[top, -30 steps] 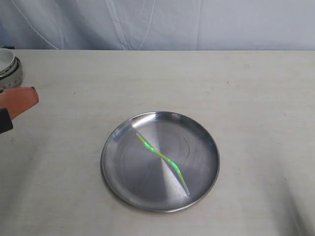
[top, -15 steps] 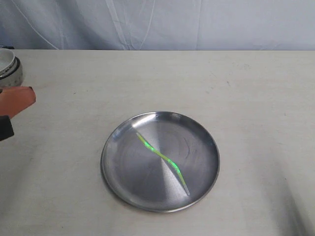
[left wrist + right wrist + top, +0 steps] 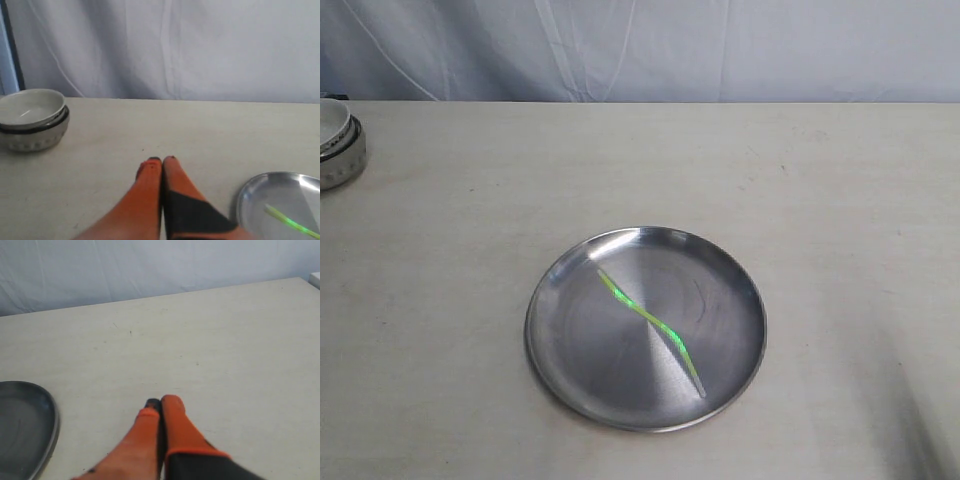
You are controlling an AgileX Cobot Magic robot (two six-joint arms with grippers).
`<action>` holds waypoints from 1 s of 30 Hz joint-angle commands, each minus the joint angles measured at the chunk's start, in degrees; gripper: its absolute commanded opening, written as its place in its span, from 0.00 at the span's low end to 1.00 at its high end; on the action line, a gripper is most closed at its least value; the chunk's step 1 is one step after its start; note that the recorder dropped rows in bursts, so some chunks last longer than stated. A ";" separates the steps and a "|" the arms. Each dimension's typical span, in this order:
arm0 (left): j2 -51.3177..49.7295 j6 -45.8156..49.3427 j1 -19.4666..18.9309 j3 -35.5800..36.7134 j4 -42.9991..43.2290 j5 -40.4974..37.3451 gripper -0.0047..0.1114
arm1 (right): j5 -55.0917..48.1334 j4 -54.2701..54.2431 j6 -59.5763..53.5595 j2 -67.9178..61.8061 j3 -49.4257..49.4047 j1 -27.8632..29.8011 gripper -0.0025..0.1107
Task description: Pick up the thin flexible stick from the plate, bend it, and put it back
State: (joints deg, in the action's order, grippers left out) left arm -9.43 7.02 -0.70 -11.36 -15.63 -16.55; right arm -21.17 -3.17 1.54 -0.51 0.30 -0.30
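The left fingers (image 3: 148,182) are orange with dark tips. They are pressed together side by side with no gap between them, and they hold nothing. They reach out over the pale beige tabletop (image 3: 470,200), pointing toward a pale cloth backdrop (image 3: 720,50) behind it. The right fingers (image 3: 172,415) look the same, orange with dark tips. They too are closed against each other and empty over bare tabletop.

In the exterior view, the plate (image 3: 585,350) sits near the middle of the tabletop. It is round, shallow, shiny steel with a low rim. The thin flexible stick (image 3: 650,318) lies flat inside it. The stick is pale yellow-green, slightly wavy and brightest green along its middle. It runs diagonally from the plate's far-left part to its near-right part, and its near end stops just inside the rim. Nothing touches the stick.

A white bowl (image 3: 335,140) with a dark band below its rim stands at the far-left edge of the tabletop, well apart from the plate.

The left wrist view shows the white bowl (image 3: 32,117) and part of the plate (image 3: 260,200), with one end of the stick (image 3: 290,222) on it. The left fingertips are apart from all three. The right wrist view shows a curved portion of the plate (image 3: 20,430). The right fingers are clear of it.
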 commanded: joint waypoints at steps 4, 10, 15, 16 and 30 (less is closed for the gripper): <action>6.14 -5.59 -0.94 9.58 2.55 -0.19 0.04 | 0.96 -0.17 -0.36 0.13 -0.30 0.13 0.02; 8.98 -5.41 -0.94 11.36 3.32 0.20 0.04 | 0.96 -0.17 -0.36 0.13 -0.30 0.13 0.02; 9.43 -5.41 -0.94 11.36 6.91 5.54 0.04 | 0.96 -0.17 -0.36 0.13 -0.30 0.13 0.02; 9.43 -5.41 -0.94 11.36 7.71 5.54 0.04 | 0.96 -0.17 -0.36 0.13 -0.30 0.13 0.02; 9.43 -5.41 -0.94 11.36 9.07 5.64 0.04 | 0.96 0.03 -0.36 0.13 -0.30 0.13 0.02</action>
State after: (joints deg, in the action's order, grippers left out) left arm -0.36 1.78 -1.63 -0.23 -6.64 -11.69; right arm -21.17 -3.38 1.40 -0.51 0.30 -0.30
